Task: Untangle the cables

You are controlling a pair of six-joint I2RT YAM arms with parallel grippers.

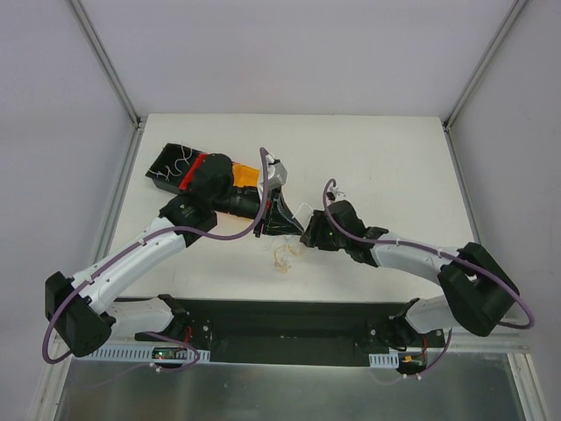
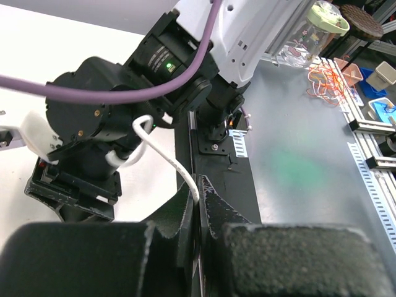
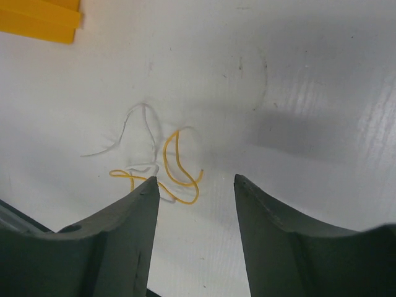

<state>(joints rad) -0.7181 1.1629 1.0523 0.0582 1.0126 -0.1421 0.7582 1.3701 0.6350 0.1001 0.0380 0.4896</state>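
- The left arm (image 1: 131, 259) folds out to its own left at the elbow, then runs in a long diagonal toward the middle of the table (image 1: 394, 175); its wrist turns so that the left pincer (image 1: 282, 219) points at the other arm
- In the left wrist view the left pincer (image 2: 199, 198) is clenched, its two dark fingers (image 2: 213, 207) pressed together on a white cable (image 2: 176, 164)
- From that grip the white cable climbs away ahead of the fingertips, bends over in a loop and comes back down against the black wrist of the right arm (image 2: 93, 117), which stands just ahead of the pincer
- The right arm (image 1: 412, 254) mirrors the pose: elbow far out to its own right, forearm reaching in toward the middle, wrist tipped down at the table
- The right pincer (image 1: 308, 235) sits just beside the left one; in its own view the right pincer (image 3: 195, 182) is released, fingers spread wide with only bare table between them
- The cables (image 3: 166, 158), a small curl of orange and whitish strands, lie flat on the table just ahead of the fingertips, nearer the finger on the left of that view; one orange end runs up to that fingertip, and I cannot tell whether it touches
- From above, the cables (image 1: 285, 256) lie on the near side of both pincers, close under them
- An orange bin (image 3: 37, 21) lies well ahead of the right pincer; behind the left wrist is a black bin (image 1: 166, 167)
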